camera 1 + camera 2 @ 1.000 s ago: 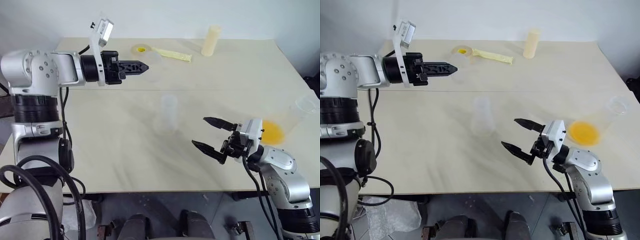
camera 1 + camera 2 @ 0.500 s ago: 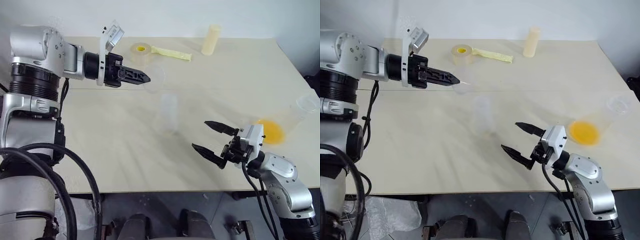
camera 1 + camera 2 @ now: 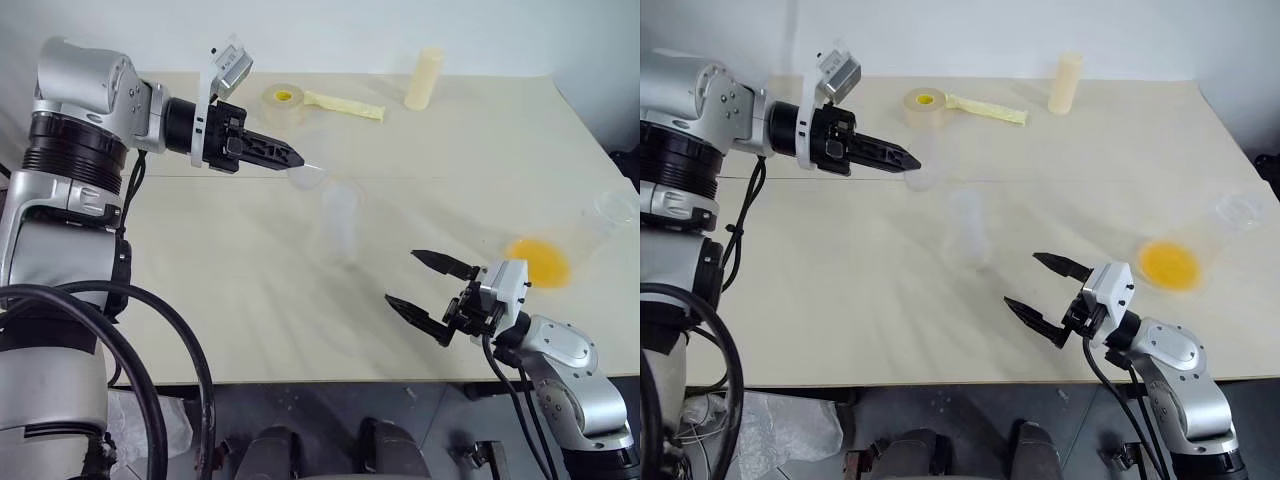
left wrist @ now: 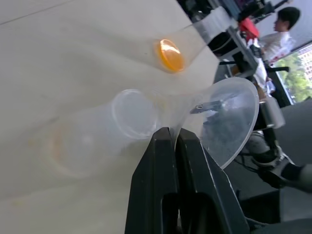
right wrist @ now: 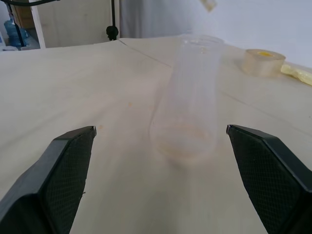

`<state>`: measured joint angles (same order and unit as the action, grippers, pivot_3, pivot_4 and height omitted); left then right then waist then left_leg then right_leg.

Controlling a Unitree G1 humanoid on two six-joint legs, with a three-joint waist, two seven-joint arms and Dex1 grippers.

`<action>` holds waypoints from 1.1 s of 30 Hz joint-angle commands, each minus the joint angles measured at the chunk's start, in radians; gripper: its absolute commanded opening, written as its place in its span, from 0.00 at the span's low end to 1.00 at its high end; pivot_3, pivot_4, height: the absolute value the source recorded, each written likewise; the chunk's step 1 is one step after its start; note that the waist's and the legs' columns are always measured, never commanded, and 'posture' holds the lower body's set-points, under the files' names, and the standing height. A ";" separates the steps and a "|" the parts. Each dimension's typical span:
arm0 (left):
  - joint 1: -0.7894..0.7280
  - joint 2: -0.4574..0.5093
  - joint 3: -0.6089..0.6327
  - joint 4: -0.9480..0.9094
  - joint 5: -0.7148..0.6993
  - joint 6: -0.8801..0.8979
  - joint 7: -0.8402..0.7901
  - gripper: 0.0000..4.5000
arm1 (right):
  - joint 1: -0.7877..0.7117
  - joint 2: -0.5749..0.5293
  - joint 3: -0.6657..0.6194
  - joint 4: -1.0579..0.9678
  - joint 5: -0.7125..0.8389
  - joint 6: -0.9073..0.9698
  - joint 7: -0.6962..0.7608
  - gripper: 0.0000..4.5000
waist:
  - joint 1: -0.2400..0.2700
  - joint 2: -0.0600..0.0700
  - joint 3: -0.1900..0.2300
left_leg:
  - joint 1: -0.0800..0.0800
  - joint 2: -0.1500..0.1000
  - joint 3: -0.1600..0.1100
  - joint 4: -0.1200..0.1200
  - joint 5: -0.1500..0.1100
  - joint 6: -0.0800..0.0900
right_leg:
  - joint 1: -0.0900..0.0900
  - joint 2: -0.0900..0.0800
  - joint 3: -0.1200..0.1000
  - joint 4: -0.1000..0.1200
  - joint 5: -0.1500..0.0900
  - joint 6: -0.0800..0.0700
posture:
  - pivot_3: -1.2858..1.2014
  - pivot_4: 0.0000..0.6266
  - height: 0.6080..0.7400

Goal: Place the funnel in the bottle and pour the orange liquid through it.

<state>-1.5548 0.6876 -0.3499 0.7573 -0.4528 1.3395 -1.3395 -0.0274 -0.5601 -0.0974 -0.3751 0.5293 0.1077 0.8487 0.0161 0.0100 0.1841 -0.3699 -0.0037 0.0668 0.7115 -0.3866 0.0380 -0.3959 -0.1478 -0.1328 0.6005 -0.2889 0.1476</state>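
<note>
Over the pale wooden table, L gripper is held up off the surface, black fingers pinched tight on the rim of the small transparent colourless plastic funnel. Funnel hangs at the fingertips, just up-left of the clear colourless cylindrical plastic bottle, not in it. In the L wrist view the funnel mouth sits right beside the bottle's open top, apart from it.

Bottle stands upright, mid-table, between the two grippers.

R gripper hovers low near the table's front edge, right of the bottle, fingers spread wide, nothing between them. R wrist view looks straight at the bottle, well clear of both fingers.

Translucent yellow-orange liquid sits in the bottom of a wide-rimmed clear conical plastic cup at the table's right edge, beyond the R gripper; cup stands upright.

Far side of table: yellow tape roll, pale yellow flat packet next to it, opaque cream cylinder standing further right.
</note>
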 commanded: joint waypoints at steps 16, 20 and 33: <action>-0.019 -0.006 -0.083 -0.011 0.098 -0.067 -0.111 0.01 | 0.005 0.004 -0.024 -0.024 -0.006 -0.026 -0.005 1.00 | 0.006 0.000 0.000 | -0.001 0.000 -0.001 0.005 0.000 0.000 | 0.000 0.000 0.001 0.004 0.000 0.000 | 0.52 0.24 1.00; -0.024 -0.009 -0.092 -0.001 0.116 -0.081 -0.135 0.01 | 0.012 0.007 -0.025 -0.029 -0.010 -0.026 -0.012 1.00 | 0.004 0.000 0.000 | 0.000 0.000 -0.001 0.004 0.000 0.000 | 0.000 0.000 0.001 0.004 0.000 0.000 | 0.52 0.24 1.00; -0.064 -0.077 -0.108 0.139 0.220 -0.188 -0.189 0.01 | 0.006 0.018 -0.018 -0.026 -0.023 -0.026 -0.021 1.00 | 0.006 0.000 0.000 | -0.001 0.000 -0.001 0.005 0.000 0.000 | 0.000 -0.001 0.001 0.006 0.000 0.000 | 0.52 0.24 1.00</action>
<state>-1.5686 0.6117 -0.4687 0.8840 -0.2505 1.1761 -1.4996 -0.0179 -0.5451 -0.0974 -0.3749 0.5035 0.1058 0.8331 0.0221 0.0098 0.1843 -0.3707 -0.0037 0.0660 0.7167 -0.3867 0.0382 -0.3960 -0.1483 -0.1324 0.6062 -0.2889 0.1476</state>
